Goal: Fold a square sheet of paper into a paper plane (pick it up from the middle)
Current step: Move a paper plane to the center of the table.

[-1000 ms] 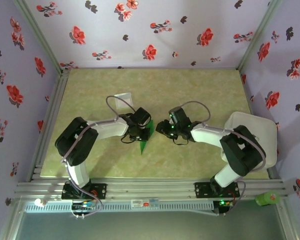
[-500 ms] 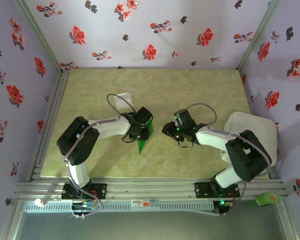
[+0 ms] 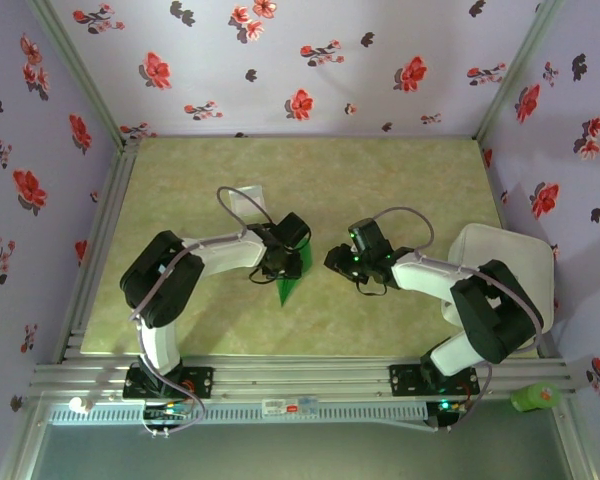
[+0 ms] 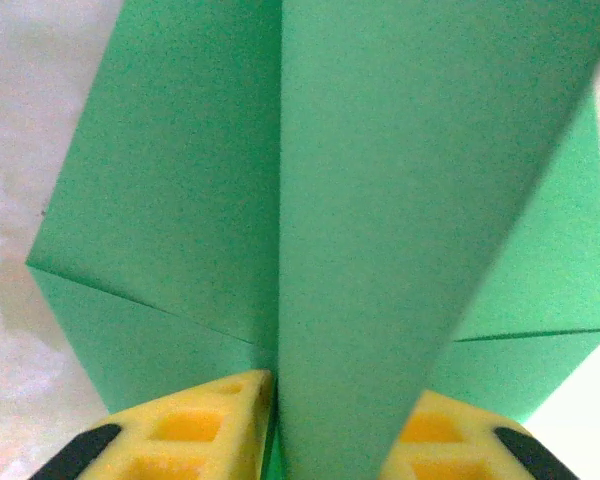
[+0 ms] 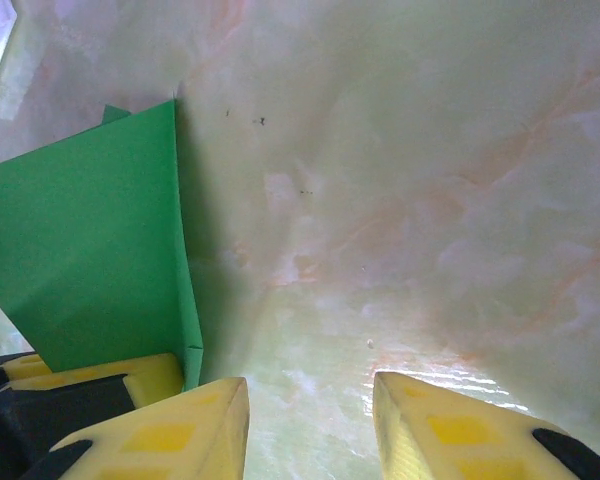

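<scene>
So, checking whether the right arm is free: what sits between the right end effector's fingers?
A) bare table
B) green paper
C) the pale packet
A: the right wrist view shows marbled table in the gap of the right end effector, with the paper plane off to one side.

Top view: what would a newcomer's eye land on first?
The bright green paper plane at the middle of the table, its centre fold standing between the fingers of the left gripper. Then the lilac walls with red flowers all round, and the white tray at the table's right edge.
</scene>
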`<action>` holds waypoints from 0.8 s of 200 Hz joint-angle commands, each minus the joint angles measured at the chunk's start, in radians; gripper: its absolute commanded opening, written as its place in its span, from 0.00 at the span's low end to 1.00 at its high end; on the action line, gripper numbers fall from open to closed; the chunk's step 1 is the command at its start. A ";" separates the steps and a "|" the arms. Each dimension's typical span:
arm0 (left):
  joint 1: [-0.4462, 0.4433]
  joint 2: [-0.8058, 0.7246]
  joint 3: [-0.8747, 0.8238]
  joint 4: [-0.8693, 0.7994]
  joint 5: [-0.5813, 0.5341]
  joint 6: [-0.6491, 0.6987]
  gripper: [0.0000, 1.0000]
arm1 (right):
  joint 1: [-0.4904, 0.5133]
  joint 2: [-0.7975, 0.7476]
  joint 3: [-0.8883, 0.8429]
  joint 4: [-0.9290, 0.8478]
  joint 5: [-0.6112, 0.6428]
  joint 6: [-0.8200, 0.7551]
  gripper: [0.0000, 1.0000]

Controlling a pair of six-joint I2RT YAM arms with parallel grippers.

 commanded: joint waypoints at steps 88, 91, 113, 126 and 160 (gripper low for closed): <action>-0.067 0.139 0.147 -0.222 -0.235 -0.276 0.36 | -0.046 -0.074 -0.019 -0.063 -0.029 -0.084 0.38; -0.067 0.139 0.149 -0.222 -0.235 -0.278 0.36 | -0.048 -0.075 -0.019 -0.064 -0.031 -0.085 0.38; -0.074 0.142 0.160 -0.226 -0.234 -0.307 0.37 | -0.058 -0.086 -0.030 -0.063 -0.045 -0.094 0.38; -0.081 0.142 0.173 -0.232 -0.243 -0.313 0.37 | -0.065 -0.092 -0.036 -0.066 -0.051 -0.099 0.39; -0.083 0.143 0.192 -0.247 -0.243 -0.334 0.38 | -0.078 -0.106 -0.044 -0.068 -0.065 -0.108 0.39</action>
